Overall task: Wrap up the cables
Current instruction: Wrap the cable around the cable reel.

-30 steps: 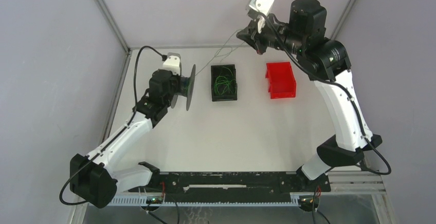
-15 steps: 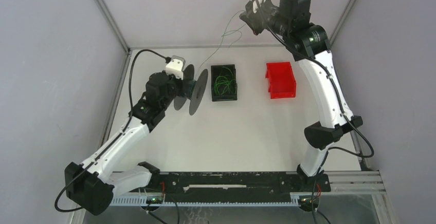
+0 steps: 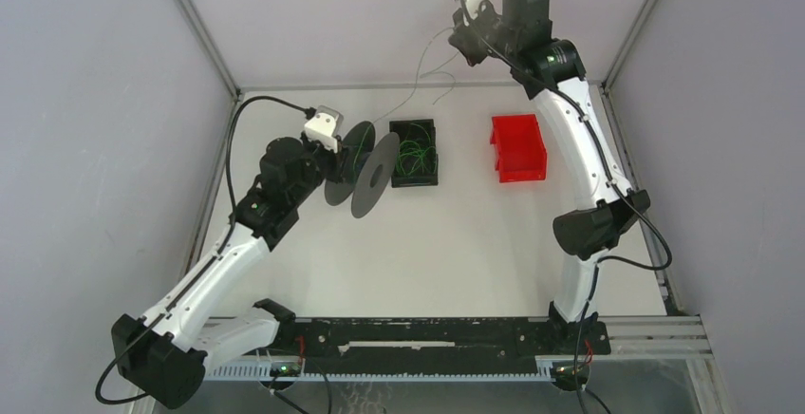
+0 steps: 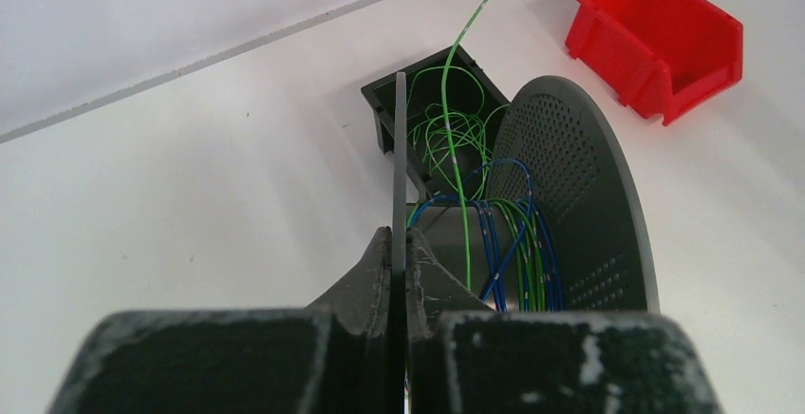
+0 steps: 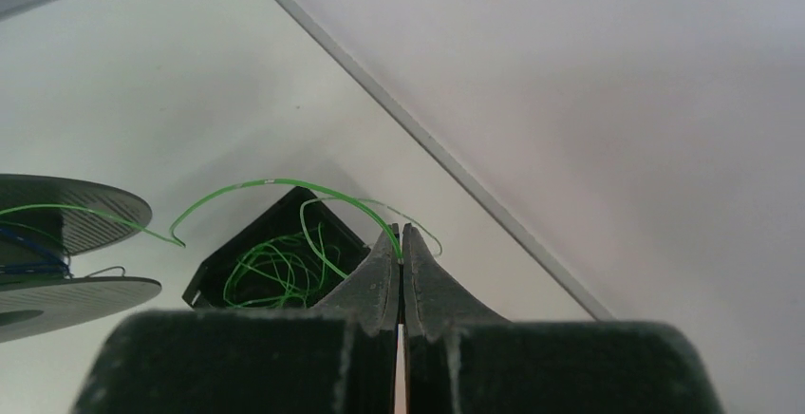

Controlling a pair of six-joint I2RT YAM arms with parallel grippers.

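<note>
The left gripper (image 4: pixel 399 243) is clamped on the near flange of the dark grey perforated plastic spool (image 4: pixel 579 186), held on edge just beside the black plastic bin (image 4: pixel 380 115) of loose green wire. The right gripper (image 5: pixel 400 241) is closed on the thin green cable (image 5: pixel 256 183), held high near the back wall (image 5: pixel 617 72). Blue and green hub windings are shown closely by the left wrist view; the cable's whole run down to the spool is seen from above and in the right wrist view.

The white surface (image 3: pixel 456 243) carries two small bins near its far edge, side by side but apart. The black bin (image 3: pixel 392 158), on the left, holds loose green cables (image 3: pixel 414 158). The red bin (image 3: pixel 519 175) stands to its right.
</note>
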